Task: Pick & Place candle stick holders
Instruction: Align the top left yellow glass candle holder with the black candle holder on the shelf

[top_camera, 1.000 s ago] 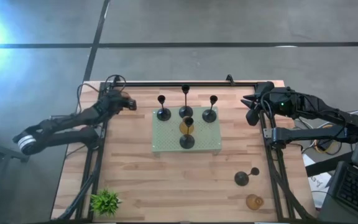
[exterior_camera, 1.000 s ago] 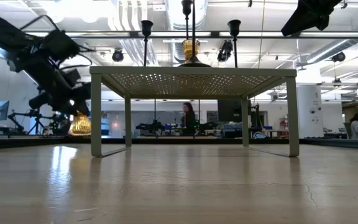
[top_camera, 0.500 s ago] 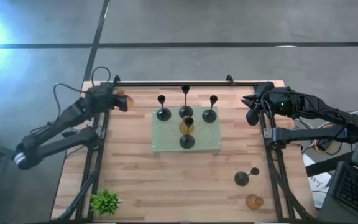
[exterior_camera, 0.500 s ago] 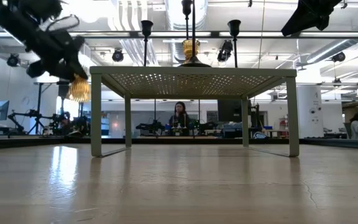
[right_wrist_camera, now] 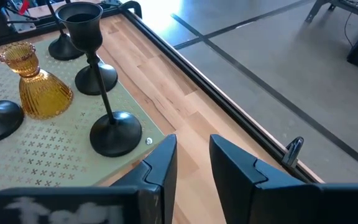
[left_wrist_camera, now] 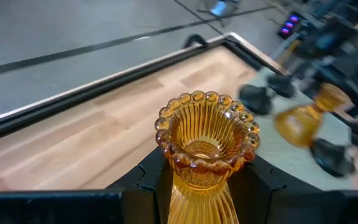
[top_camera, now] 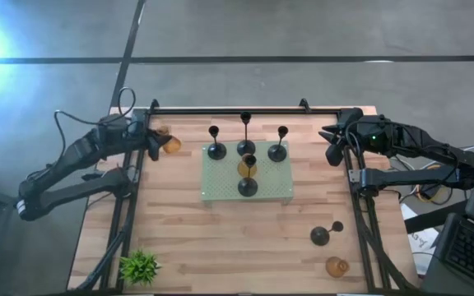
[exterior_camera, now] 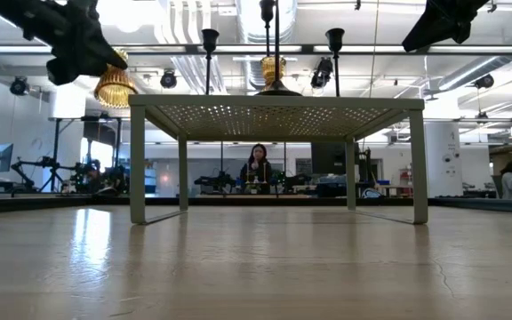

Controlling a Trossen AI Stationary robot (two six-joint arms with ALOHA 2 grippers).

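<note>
My left gripper [top_camera: 161, 145] is shut on an amber ribbed candle holder [left_wrist_camera: 207, 140], high above the table's far left part; the holder also shows in the low view [exterior_camera: 114, 86]. My right gripper [top_camera: 333, 145] is open and empty above the far right, right of the pale green mat stand [top_camera: 220, 185]. Several black holders, one of them [top_camera: 277, 152], and one amber holder [top_camera: 246, 167] stand on their bases on the stand. A black holder [top_camera: 322, 235] and an amber one [top_camera: 336, 265] are on the table at the near right. My left gripper pinches the amber holder at its narrow neck [left_wrist_camera: 197, 186], just below the beaded cup, between its two fingers [left_wrist_camera: 157, 180]. The fingers come from the table's left. The holder is lifted clear of the table and tilted, its cup past the fingertips.
A small green plant [top_camera: 140, 265] stands at the near left corner. A black rail [top_camera: 245, 110] runs along the table's far edge. The stand is raised on legs [exterior_camera: 138, 160]. People sit in the room behind the table.
My left gripper has gone up with the amber holder from close above the table at the far left, staying shut on it. The holder now hangs high, clear of the table, higher than the stand's top. My right arm has kept still.
</note>
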